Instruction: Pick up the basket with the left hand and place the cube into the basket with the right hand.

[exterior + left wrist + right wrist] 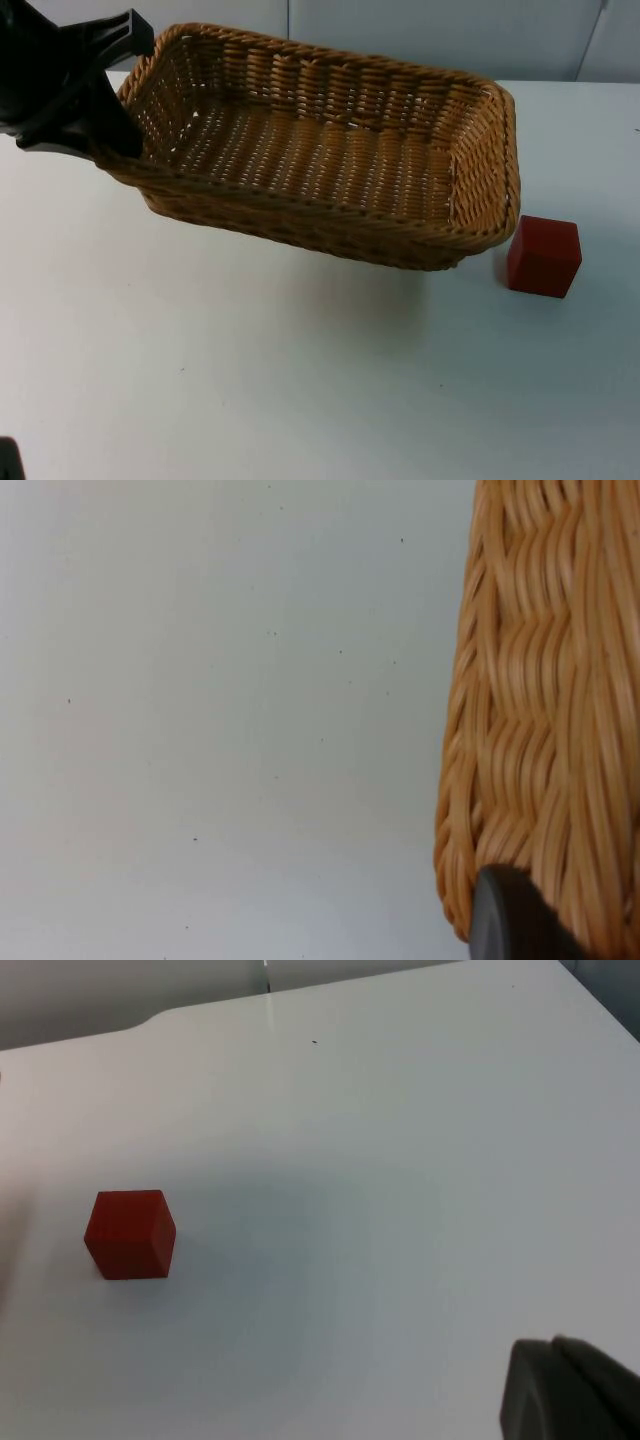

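At about ten o'clock on the white table top (250,380), the left gripper (112,140) is clamped on the short end wall of the rectangular woven wicker basket (330,150) — the basket hangs tilted, raised off the surface with a soft shadow beneath it. In the left wrist view the basket's woven wall (550,710) runs close along the black fingertip (515,920), with bare table beside it. So the first half of the job looks done: the basket is picked up and held.

The small red cube (543,256) sits on the table at roughly three o'clock, just beside the basket's far end and outside it. The right wrist view looks onto the cube (130,1234) from well apart, with one dark fingertip (565,1390) of the right gripper showing — whether that gripper is spread or closed I cannot tell, and nothing is held near it. What is left, by my reading: reach the cube, grasp it, carry it over the rim and let it go inside.
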Action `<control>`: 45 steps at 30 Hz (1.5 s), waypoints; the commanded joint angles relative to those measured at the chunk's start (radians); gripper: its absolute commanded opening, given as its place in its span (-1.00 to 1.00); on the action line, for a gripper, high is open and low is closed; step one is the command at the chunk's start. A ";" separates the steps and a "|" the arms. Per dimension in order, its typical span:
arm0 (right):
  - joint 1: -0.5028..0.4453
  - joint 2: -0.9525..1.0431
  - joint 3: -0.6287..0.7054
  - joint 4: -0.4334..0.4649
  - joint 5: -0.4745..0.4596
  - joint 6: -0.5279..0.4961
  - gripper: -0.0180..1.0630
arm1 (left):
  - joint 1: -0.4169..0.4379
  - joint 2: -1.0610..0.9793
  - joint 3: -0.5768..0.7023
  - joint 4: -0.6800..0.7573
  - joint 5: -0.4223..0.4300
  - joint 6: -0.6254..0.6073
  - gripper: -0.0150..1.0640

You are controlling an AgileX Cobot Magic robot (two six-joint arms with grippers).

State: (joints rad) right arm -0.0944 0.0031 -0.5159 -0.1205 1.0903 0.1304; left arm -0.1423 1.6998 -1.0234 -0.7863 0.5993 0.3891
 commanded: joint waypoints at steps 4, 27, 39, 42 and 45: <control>0.002 -0.003 0.005 -0.007 -0.011 0.001 -0.97 | 0.000 -0.015 0.001 -0.037 -0.010 -0.004 -0.98; 0.004 0.827 -0.057 0.170 -0.676 -0.401 -0.96 | 0.000 -0.015 0.001 -0.037 -0.023 -0.004 -0.98; 0.004 1.395 -0.366 0.257 -0.591 -0.460 -0.96 | 0.000 -0.015 0.001 -0.037 -0.027 -0.004 -0.98; 0.009 1.482 -0.395 0.257 -0.545 -0.560 -0.91 | 0.000 -0.015 0.001 -0.037 -0.027 -0.004 -0.98; 0.022 1.526 -0.397 0.257 -0.516 -0.596 -0.73 | 0.000 -0.015 0.001 -0.037 -0.027 -0.004 -0.98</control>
State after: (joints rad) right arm -0.0811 1.5075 -0.9030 0.1307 0.5496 -0.4296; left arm -0.1423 1.6998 -1.0234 -0.7863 0.5817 0.3891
